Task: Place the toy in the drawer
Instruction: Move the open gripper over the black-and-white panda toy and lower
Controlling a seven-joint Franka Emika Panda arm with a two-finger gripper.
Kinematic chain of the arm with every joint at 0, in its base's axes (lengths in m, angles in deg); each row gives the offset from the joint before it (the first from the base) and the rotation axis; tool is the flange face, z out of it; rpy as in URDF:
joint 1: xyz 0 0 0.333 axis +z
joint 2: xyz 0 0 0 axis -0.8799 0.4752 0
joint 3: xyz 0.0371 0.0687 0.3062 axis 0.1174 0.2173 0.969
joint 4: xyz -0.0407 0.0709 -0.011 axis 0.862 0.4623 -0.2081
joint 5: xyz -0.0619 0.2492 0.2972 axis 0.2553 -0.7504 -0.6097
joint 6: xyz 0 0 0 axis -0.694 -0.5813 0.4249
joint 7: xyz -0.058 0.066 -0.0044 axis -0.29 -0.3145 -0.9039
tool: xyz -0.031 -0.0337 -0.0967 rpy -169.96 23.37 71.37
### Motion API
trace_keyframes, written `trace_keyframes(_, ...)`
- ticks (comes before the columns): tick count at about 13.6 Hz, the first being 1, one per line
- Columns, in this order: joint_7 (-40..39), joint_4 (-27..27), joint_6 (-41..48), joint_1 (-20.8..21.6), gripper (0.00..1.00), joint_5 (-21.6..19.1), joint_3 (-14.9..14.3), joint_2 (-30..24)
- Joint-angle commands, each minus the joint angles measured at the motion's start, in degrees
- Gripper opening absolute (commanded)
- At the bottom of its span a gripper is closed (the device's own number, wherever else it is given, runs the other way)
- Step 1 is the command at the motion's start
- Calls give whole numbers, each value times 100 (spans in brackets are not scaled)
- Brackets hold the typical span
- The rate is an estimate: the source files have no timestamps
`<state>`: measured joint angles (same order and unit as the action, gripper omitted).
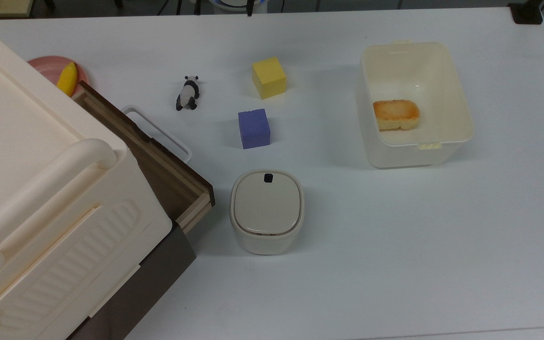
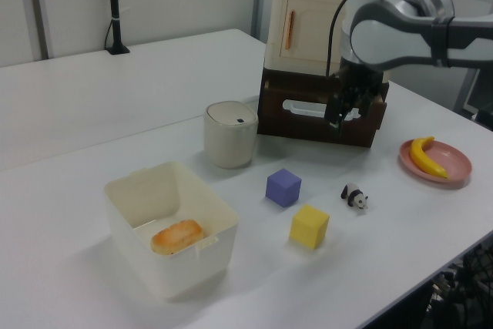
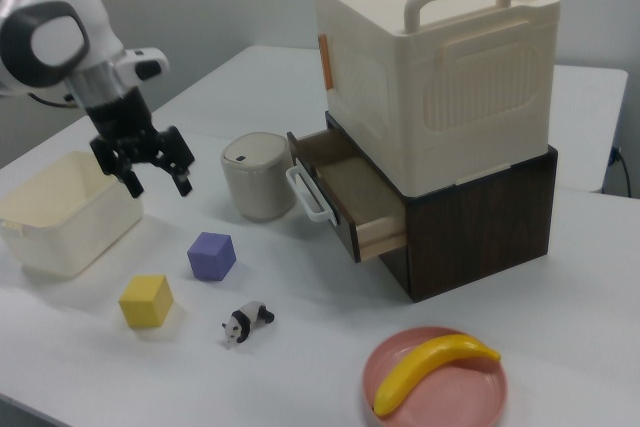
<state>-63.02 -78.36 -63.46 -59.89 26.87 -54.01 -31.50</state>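
Observation:
The toy [image 1: 187, 93], a small black-and-white panda, lies on the white table between the yellow cube [image 1: 268, 77] and the drawer's white handle; it also shows as the panda [image 3: 246, 323] and the panda [image 2: 354, 196]. The drawer [image 1: 199, 204] stands pulled out of the cabinet's dark base, with nothing showing inside the drawer [image 3: 378, 235]. My gripper [image 3: 157, 179] hangs open and holds nothing, up in the air behind the purple cube [image 3: 211, 255], well apart from the toy. In the left view my gripper [image 2: 344, 115] shows in front of the drawer front [image 2: 308, 125].
A lidded cream bin [image 1: 266, 210] stands by the drawer's corner. A cream tub [image 1: 461, 108] holding a piece of bread [image 1: 395, 114] sits at the top view's right. A pink plate [image 3: 470, 402] with a banana [image 3: 430, 367] lies near the cabinet [image 3: 440, 77].

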Motion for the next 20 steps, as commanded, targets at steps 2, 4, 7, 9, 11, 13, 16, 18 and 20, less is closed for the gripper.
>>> trace_keyframes(2, 61, -309, -601, -227, 100, -36, -58, 347)
trace_keyframes(4, 60, -309, -646, -411, 100, -18, -58, 576)
trace_keyframes(7, 8, -309, -655, -630, 100, -1, -58, 823)
trace_keyframes(9, -159, -309, -646, -666, 100, -1, -67, 832)
trace_keyframes(11, -221, -282, -532, -701, 100, -1, -58, 789)
trace_keyframes(13, -203, -273, -479, -710, 100, 8, -67, 814)
trace_keyframes(16, -151, -291, -662, -789, 100, 314, -67, 1436)
trace_keyframes(18, -150, -300, -865, -886, 100, 342, -67, 1675)
trace_keyframes(20, -150, -291, -892, -990, 100, 386, -67, 1807)
